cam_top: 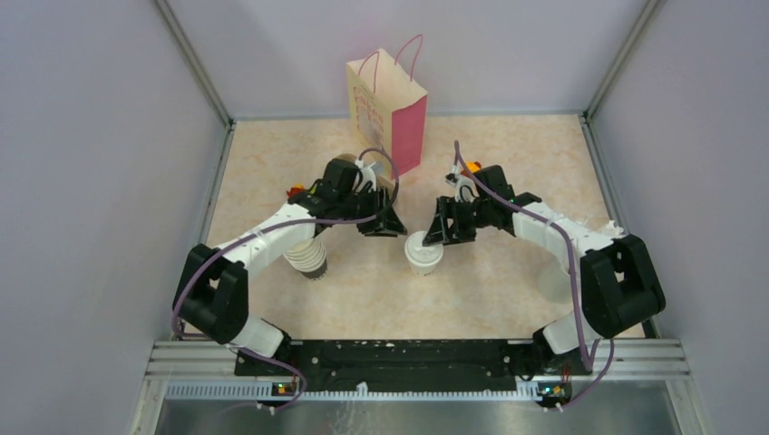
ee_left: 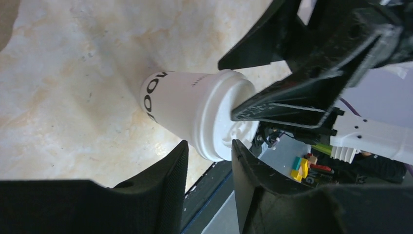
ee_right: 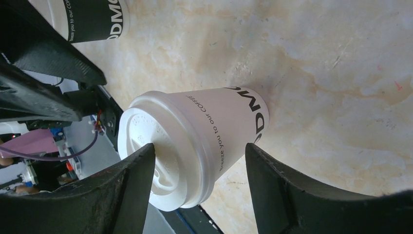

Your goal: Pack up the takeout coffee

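The takeout coffee [cam_top: 423, 254], a white paper cup with a white plastic lid, stands upright on the table between both arms. My right gripper [cam_top: 434, 237] reaches it from the right. In the right wrist view this gripper [ee_right: 199, 155] is open, one finger lying over the lid [ee_right: 160, 156] and the other standing off the cup's wall [ee_right: 229, 122] with a gap. My left gripper [cam_top: 392, 228] hovers just left of the cup. Seen from the left wrist, that gripper [ee_left: 209, 152] is open with the lid's rim [ee_left: 229, 122] just beyond its fingertips, and nothing is held.
A cream and pink paper bag [cam_top: 390, 107] with pink handles stands at the back of the table. A stack of nested cups [cam_top: 308, 258] sits under the left forearm, and shows black-banded in the right wrist view [ee_right: 92, 19]. Grey walls close in both sides.
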Available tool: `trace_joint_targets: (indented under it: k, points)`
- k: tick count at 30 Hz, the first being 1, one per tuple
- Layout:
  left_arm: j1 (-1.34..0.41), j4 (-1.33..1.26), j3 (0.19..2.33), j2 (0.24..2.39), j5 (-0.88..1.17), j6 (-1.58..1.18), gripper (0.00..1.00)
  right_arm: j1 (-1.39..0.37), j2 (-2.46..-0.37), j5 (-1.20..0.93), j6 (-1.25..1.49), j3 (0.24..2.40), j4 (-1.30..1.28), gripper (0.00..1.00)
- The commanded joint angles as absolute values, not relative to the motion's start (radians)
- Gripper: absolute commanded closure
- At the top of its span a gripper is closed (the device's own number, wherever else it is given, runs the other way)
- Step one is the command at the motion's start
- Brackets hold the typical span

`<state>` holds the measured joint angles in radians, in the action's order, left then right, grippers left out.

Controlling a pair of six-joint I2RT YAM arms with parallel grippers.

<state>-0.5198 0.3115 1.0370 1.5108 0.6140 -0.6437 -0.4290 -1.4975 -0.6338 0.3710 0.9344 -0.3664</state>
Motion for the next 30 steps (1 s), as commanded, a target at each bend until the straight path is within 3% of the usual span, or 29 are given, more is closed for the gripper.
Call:
trace_joint_targets:
  k: [1,15,30]
  points:
    - [-0.524,0.225,1.012,1.481,0.675,-0.671,0.58,-0.423,-1.487,-0.582,0.339,0.902,-0.383,0.35]
    - [-0.532,0.090,0.918,1.532,0.773,-0.650,0.51,-0.424,-1.487,-0.583,0.329,0.890,-0.385,0.35]
    - [-0.542,0.144,0.896,1.560,0.687,-0.606,0.58,-0.422,-1.482,-0.565,0.326,0.845,-0.362,0.37]
